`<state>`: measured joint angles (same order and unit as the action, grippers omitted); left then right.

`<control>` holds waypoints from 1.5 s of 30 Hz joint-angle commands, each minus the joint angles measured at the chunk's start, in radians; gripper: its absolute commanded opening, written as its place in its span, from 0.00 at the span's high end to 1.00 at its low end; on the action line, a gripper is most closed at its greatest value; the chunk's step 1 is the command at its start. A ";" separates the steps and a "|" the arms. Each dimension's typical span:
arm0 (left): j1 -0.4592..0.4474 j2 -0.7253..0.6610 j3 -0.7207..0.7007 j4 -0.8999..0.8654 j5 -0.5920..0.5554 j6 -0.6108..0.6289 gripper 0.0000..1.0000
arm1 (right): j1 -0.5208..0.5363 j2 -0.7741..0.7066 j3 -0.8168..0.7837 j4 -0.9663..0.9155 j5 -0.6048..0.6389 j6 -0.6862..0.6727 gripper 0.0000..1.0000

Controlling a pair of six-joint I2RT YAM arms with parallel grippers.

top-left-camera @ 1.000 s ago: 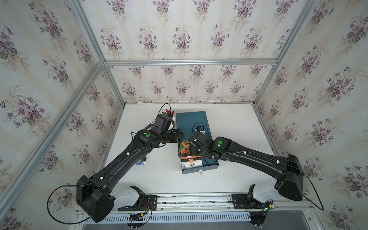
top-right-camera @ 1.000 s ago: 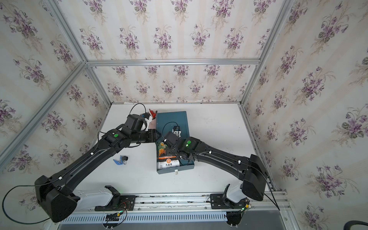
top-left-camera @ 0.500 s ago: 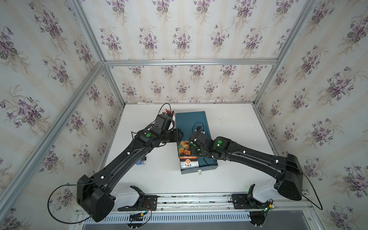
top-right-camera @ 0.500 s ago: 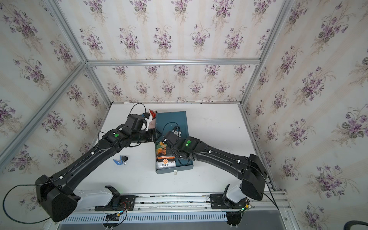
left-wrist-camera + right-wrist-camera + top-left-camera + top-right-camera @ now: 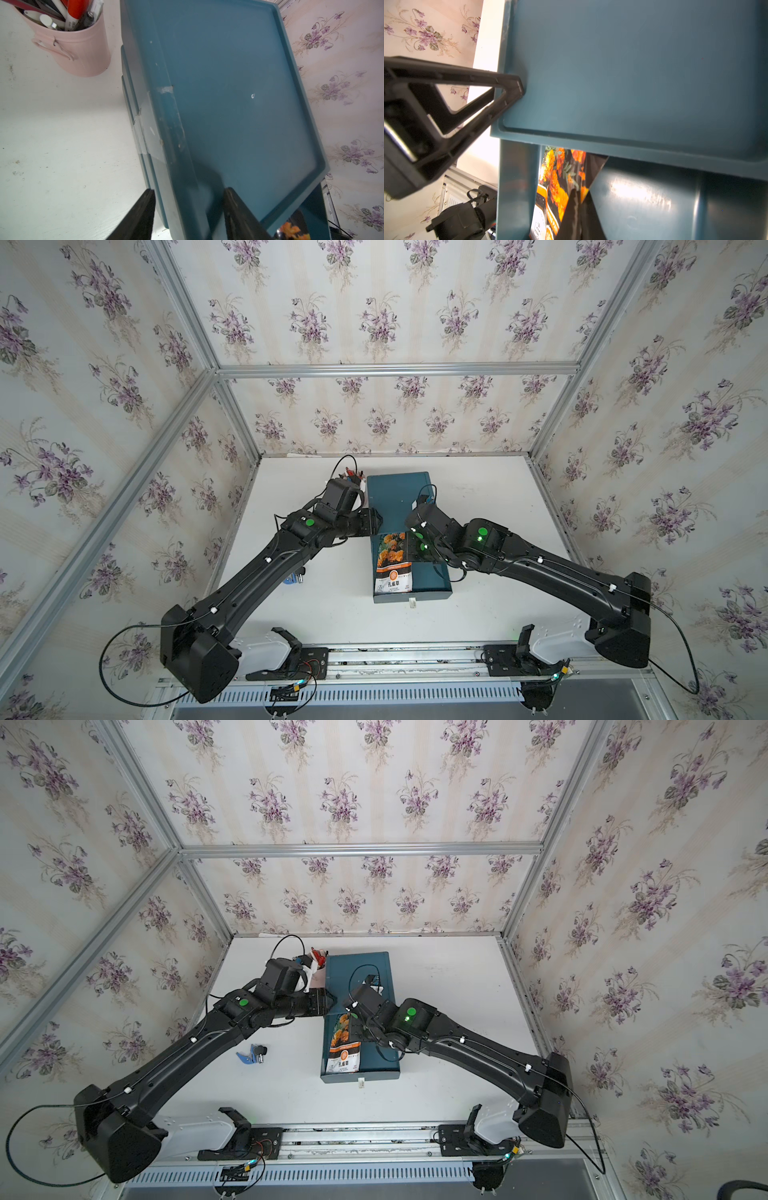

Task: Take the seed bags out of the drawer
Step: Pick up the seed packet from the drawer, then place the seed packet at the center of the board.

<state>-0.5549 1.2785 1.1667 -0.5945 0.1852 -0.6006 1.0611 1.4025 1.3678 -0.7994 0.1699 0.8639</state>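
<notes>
Nearest the arms' bases, the drawer (image 5: 432, 583) stands pulled out of its teal cabinet (image 5: 395, 493) onto the white table (image 5: 478, 497). One seed bag (image 5: 392, 568), the one with orange blooms, is tilted along the drawer's left side. Its long axis runs near to far, with the white label end at the drawer front and the flower photo pointing toward the cabinet. The far end is cut off under the cabinet's top lip and the right arm, so whatever lies beneath it cannot be made out.

The right gripper (image 5: 579, 194) has its fingers pressed together, pinching the bag's right edge. The left gripper (image 5: 189, 192) straddles the cabinet's left top edge.

To the left, a small blue clip (image 5: 249, 1054) lies on the table, half hidden by the left arm in a top view. Farthest back, a pink pen cup (image 5: 83, 52) stands just beside the cabinet.
</notes>
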 commanded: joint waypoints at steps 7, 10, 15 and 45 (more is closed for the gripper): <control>0.001 0.011 0.016 -0.120 -0.050 0.027 0.44 | 0.013 -0.116 -0.012 0.004 0.037 -0.005 1.00; 0.001 0.012 0.021 -0.124 -0.052 0.029 0.44 | 0.014 -0.115 -0.007 -0.015 0.065 -0.004 1.00; 0.002 0.007 0.031 -0.134 -0.058 0.033 0.44 | 0.013 -0.109 0.019 -0.004 0.051 -0.011 1.00; 0.006 -0.007 0.037 -0.138 -0.043 0.050 0.39 | -0.545 -0.341 0.091 -0.114 0.186 -0.118 1.00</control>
<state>-0.5495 1.2789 1.2053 -0.6701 0.1520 -0.5724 0.6552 1.0950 1.5196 -0.9138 0.4179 0.7860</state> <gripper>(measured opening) 0.601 0.062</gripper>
